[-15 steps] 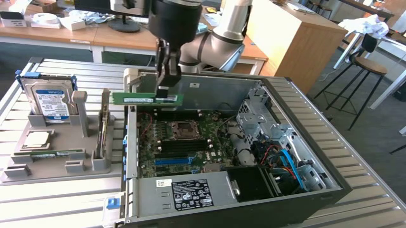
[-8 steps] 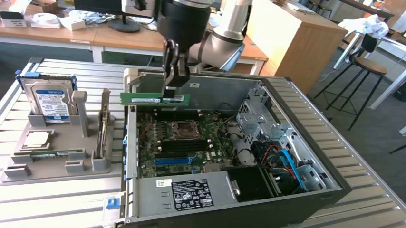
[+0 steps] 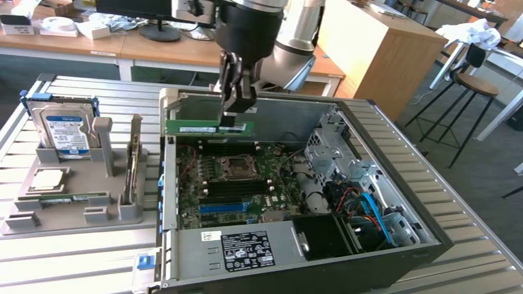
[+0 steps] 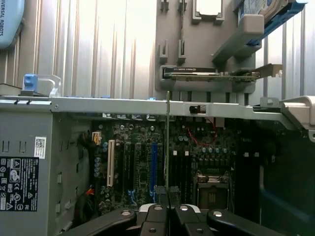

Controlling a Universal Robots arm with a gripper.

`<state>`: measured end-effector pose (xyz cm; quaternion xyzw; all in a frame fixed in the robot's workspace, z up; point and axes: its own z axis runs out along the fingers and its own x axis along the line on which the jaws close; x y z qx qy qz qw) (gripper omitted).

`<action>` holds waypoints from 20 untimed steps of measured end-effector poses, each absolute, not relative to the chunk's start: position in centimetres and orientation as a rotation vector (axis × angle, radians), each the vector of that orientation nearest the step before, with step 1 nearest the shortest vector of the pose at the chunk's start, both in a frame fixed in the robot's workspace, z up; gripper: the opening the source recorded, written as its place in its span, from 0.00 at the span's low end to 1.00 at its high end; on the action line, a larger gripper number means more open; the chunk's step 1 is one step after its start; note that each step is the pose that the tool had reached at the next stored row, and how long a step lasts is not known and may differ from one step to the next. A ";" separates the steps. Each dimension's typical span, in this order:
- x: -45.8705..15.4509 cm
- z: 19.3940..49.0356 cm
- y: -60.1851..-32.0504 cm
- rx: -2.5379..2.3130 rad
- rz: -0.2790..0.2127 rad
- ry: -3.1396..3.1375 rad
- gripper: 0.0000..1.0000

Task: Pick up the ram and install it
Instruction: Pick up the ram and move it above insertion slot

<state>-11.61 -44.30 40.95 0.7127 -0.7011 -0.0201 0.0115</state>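
The ram (image 3: 204, 127) is a long green stick with a pale label. It hangs level above the back of the open computer case (image 3: 408, 245), over the motherboard (image 3: 245, 196). My gripper (image 3: 237, 109) reaches down from above and is shut on the stick's end on the exterior view's right. The wrist view sees the ram (image 4: 168, 142) edge-on as a thin vertical line, pinched between my fingertips (image 4: 161, 192). Beneath it lie the motherboard (image 4: 142, 162) and its dark memory slots (image 4: 183, 167) beside the processor socket (image 4: 212, 189).
On the exterior view's left, a grey holder (image 3: 122, 211) on the slatted table carries a hard drive (image 3: 65, 131), a silver processor chip (image 3: 48, 179), an expansion card on edge (image 3: 133, 162) and a thin green board (image 3: 61, 198). Stools and desks stand behind.
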 end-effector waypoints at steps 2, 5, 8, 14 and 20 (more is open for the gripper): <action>-11.3 40.9 -44.3 2.223 -0.063 -2.186 0.11; -10.8 40.9 -44.3 2.223 -0.063 -2.186 0.11; -10.4 40.9 -44.3 2.223 -0.063 -2.186 0.11; -9.6 40.9 -44.3 2.223 -0.063 -2.186 0.11; -8.6 40.9 -44.3 2.223 -0.063 -2.186 0.11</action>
